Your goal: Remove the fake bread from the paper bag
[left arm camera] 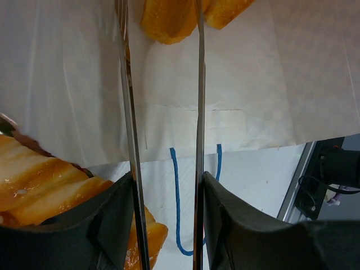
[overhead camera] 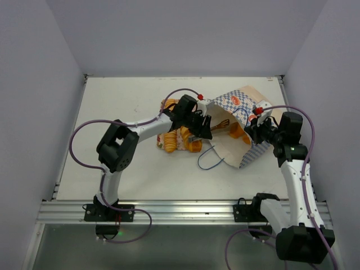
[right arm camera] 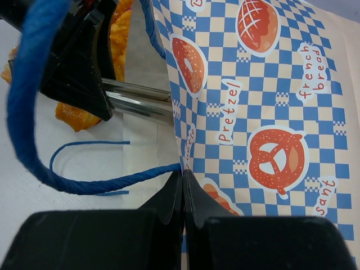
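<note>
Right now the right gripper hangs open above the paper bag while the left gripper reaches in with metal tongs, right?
Not quite. The right gripper is shut, pinching the paper bag at its checkered edge, as the right wrist view shows. The left gripper does reach in with metal tongs.

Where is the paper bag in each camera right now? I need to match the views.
Top external: paper bag right of centre, on its side, mouth facing left.
Left wrist: its pale inside fills the upper frame.
Right wrist: its checkered outside fills the right half.
Shared landmark: the metal tongs reaching into it.
</note>
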{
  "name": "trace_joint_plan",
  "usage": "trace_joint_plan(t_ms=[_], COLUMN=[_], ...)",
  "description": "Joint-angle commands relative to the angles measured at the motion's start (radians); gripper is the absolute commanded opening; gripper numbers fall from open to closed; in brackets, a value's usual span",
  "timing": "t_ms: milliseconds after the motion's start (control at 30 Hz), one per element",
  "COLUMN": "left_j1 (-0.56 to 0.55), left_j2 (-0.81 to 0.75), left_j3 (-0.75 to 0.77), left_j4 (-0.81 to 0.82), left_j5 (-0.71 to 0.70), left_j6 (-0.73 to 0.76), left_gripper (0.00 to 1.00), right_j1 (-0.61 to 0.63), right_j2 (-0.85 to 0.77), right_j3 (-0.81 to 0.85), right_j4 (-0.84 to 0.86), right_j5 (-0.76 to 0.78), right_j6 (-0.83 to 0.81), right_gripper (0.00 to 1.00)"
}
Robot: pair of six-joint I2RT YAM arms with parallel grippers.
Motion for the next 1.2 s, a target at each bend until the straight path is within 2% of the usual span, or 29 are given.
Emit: trace_joint_plan(t_ms=[0, 167, 433, 533, 567, 633, 667, 733, 1033, 1167], left_j1=[0.008, 0.006, 0.006, 0.006, 0.008, 0.008, 0.008, 0.008, 0.008, 0.008], left_j2=[-0.004, 0.021, 0.036, 0.037, 0.039, 0.039, 0.036, 0.03, -0.071, -0.183], left_j3=[0.05, 0.051, 0.054, 0.056, 0.058, 0.062, 0.064, 0.064, 0.01, -0.111], left_j4=[-0.01, -0.009, 0.003, 0.011, 0.013, 0.013, 0.01, 0.002, -0.004, 0.019], left_j5=[0.012, 0.093, 0.118, 0.13, 0.136, 0.136, 0.138, 0.133, 0.107, 0.078], left_j6=[0.023, 0.02, 0.008, -0.003, -0.008, -0.015, -0.015, -0.017, -0.023, -0.037], left_gripper=[0.51, 0.51, 0.45, 0.36, 0.29, 0.22, 0.13, 0.01, 0.0, 0.0], right_j1=[-0.002, -0.002, -0.002, -0.002, -0.002, -0.002, -0.002, -0.002, -0.005, -0.008], right_j2=[-0.004, -0.004, -0.005, -0.005, -0.007, -0.008, -0.008, -0.01, -0.019, -0.022], right_j3=[0.026, 0.026, 0.028, 0.028, 0.028, 0.028, 0.028, 0.028, 0.028, 0.028], right_j4=[-0.003, -0.003, -0.004, -0.004, -0.004, -0.004, -0.004, -0.003, -0.001, -0.001], right_j5=[-0.042, -0.043, -0.043, -0.043, -0.043, -0.042, -0.043, -0.042, -0.03, -0.025], right_j6=[-0.007, -0.007, -0.007, -0.007, -0.005, -0.005, -0.005, -0.005, -0.001, 0.002], right_gripper=[0.0, 0.0, 0.0, 0.0, 0.0, 0.0, 0.0, 0.0, 0.0, 0.0])
